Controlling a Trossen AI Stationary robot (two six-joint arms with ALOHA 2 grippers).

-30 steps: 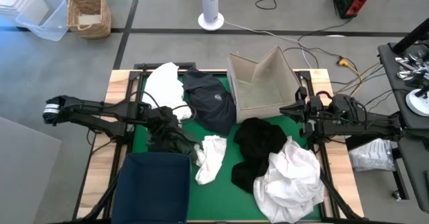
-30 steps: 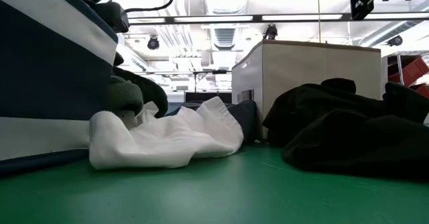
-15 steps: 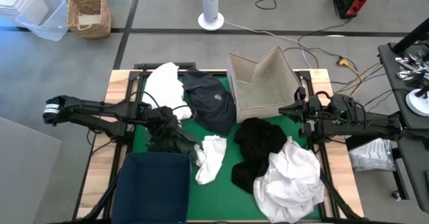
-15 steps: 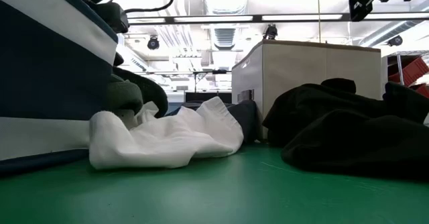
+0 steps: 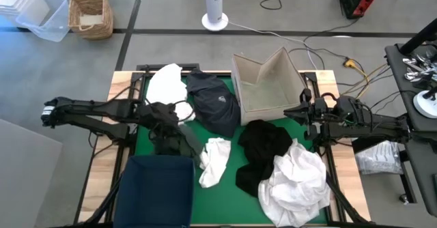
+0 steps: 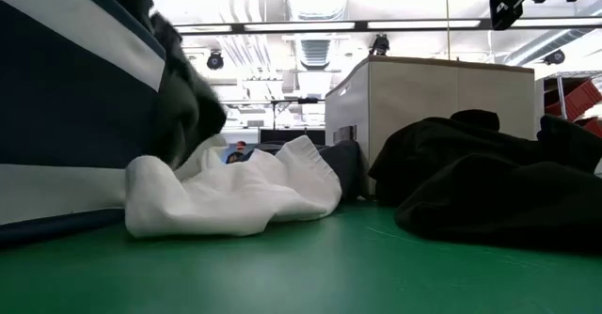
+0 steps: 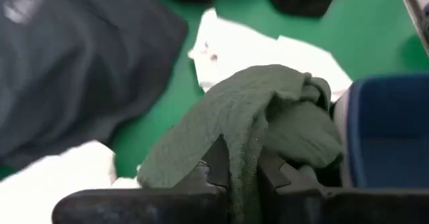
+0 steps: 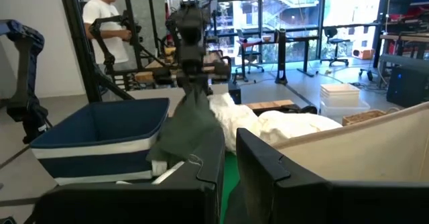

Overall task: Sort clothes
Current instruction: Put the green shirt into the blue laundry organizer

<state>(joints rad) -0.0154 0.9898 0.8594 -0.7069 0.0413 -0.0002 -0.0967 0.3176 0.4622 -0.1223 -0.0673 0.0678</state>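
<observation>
Now left gripper [image 7: 236, 174] jaws clamped on dark green garment [image 7: 258, 127], draping between them

Dark green garment [image 8: 190, 130] hanging from the far left end effector [image 8: 190, 73]; navy bin [image 8: 100, 140] beside; person [image 8: 107, 26] behind

You had a beige cardboard box [image 5: 268, 84] standing open at the table's far edge, right of centre, and a navy fabric bin [image 5: 156, 190] at the near left corner of the green mat [image 5: 229, 164]. On the floor beyond the table stood a white fan [image 5: 214, 7], a wicker basket [image 5: 90, 13] and a clear plastic tub [image 5: 41, 16]. A person [image 8: 107, 13] stood in the room behind.
</observation>
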